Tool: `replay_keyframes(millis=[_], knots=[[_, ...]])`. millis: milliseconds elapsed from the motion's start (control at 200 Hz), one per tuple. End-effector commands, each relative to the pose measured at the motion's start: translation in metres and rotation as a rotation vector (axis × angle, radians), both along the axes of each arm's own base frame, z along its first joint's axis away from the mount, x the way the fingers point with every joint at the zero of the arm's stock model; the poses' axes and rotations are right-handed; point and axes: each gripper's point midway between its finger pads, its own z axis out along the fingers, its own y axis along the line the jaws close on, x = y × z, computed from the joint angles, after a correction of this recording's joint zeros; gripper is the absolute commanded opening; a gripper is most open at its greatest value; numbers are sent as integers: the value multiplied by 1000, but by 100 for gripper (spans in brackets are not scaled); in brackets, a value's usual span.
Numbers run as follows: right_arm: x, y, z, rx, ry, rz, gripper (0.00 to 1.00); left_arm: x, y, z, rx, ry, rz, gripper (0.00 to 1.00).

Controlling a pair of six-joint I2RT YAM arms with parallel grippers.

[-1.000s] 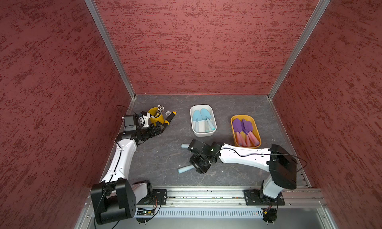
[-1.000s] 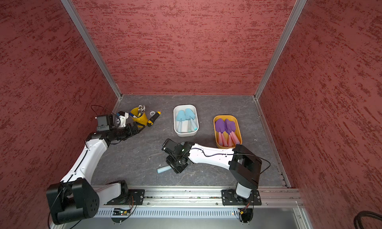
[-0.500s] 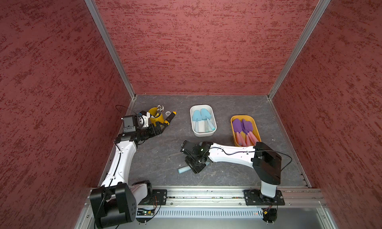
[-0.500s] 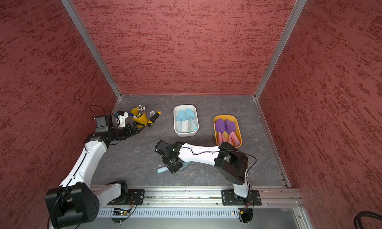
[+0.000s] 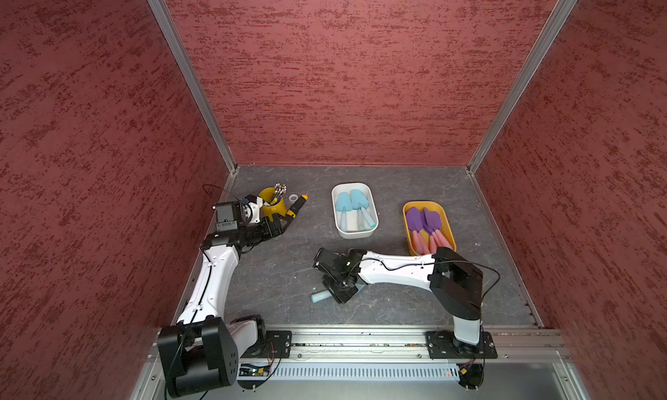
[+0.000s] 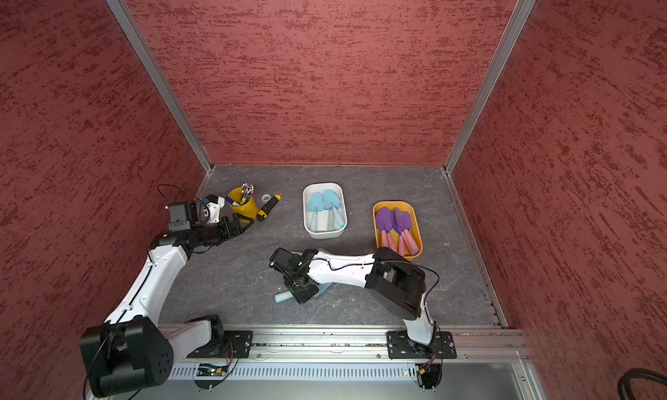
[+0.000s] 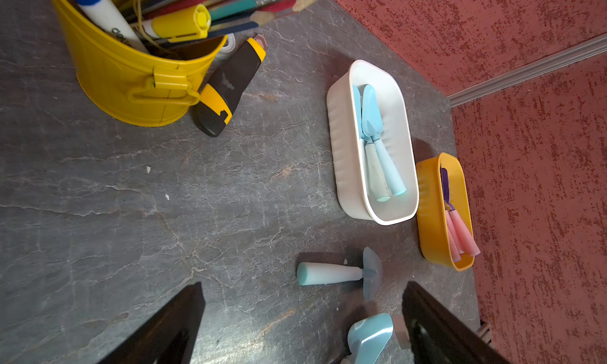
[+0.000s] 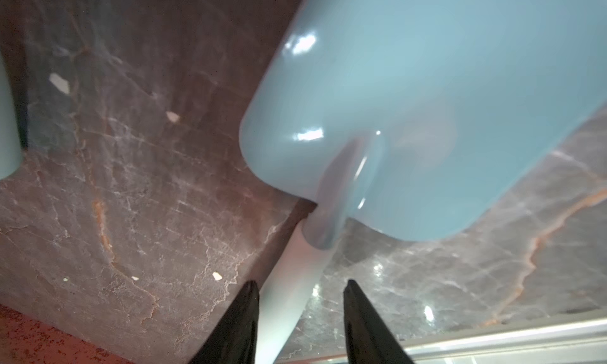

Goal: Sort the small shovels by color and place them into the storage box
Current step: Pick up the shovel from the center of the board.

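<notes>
right pincer (image 8: 300,282) astride handle of blue shovel (image 8: 427,99)

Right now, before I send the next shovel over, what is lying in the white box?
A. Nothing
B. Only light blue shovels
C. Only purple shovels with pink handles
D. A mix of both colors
B: in a top view the white box holds only light blue shovels, while the purple shovels with pink handles lie in the yellow box.
</notes>
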Motion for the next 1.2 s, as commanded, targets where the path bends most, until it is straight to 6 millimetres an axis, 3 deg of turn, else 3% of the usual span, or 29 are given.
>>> replay_keyframes(millis=[0,516,731,972,1192], knots=[[5,2,-7,10,78,-213,44,-1,-4,-3,-15,2,-17,97],[-2,-32,-28,-64,87,-217,38,1,-2,-8,-20,18,-8,96],[-4,-36,-35,-81,95,-215,19,0,-1,-9,-18,22,-5,96],[-5,-41,-28,-81,83,-215,0,0,-1,-10,-19,22,-7,96],[-9,-49,-8,-61,42,-172,0,1,-6,-8,-33,18,-20,96]])
